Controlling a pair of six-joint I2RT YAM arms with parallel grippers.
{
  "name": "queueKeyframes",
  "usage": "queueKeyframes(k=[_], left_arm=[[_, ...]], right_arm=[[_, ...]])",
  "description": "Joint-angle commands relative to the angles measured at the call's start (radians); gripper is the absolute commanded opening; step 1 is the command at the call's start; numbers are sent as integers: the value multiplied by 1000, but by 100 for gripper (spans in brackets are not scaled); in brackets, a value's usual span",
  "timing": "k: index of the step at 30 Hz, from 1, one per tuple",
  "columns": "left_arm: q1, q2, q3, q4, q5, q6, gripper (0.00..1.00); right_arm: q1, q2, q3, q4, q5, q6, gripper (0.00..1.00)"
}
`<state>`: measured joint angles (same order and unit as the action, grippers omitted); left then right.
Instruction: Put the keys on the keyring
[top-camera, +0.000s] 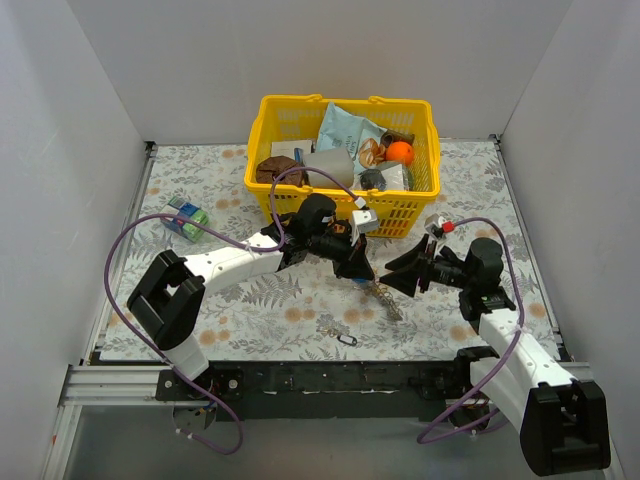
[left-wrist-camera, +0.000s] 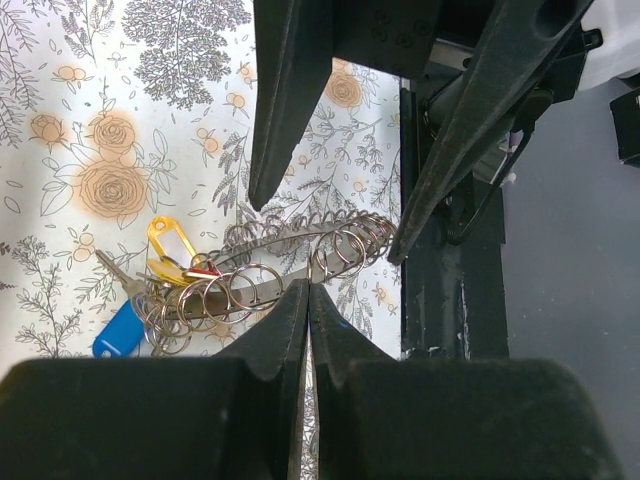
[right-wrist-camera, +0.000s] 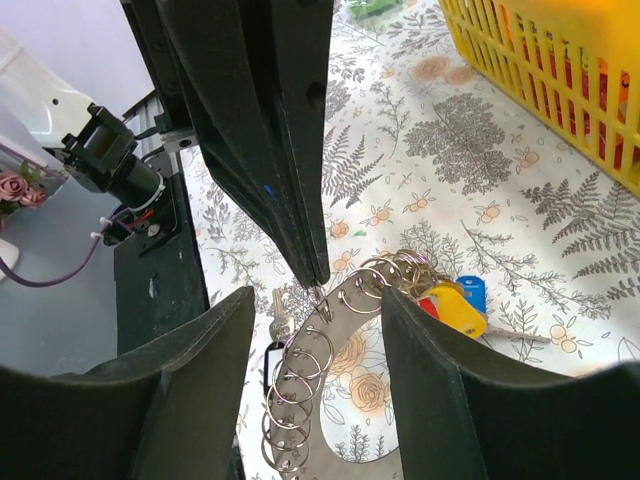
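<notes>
The keyring is a flat silvery band fringed with small split rings; it also shows in the left wrist view and the top view. Yellow, blue and red keys bunch at its far end, hanging above the cloth. My left gripper is shut, pinching one small ring on the band's rim. My right gripper is open, with a finger on each side of the band just below the left gripper's tips, touching nothing. In the top view the left gripper and right gripper meet over the keyring.
A loose silver key with a dark tag lies on the floral cloth near the front edge. A yellow basket full of items stands behind. A green-blue pack lies at the left. A black rail runs along the front.
</notes>
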<state>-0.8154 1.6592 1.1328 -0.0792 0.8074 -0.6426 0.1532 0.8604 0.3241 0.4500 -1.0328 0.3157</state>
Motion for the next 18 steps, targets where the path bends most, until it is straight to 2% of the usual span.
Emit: queueKeyframes(k=[1,11,17,18], left_arm=[[-5,-52,41,7,36,15,0],[-5,-50,47,18,59,8,0],[-8,-53,47,21,75,4,0],[-8,-53,47,21,78,3,0]], right_arm=[[11,25,-25,76,-35,16,61],[16,49,-49,96,-18,23,55],[16,81,-60,160,-21,62,44],[16,91,-60,167,-21,65,38]])
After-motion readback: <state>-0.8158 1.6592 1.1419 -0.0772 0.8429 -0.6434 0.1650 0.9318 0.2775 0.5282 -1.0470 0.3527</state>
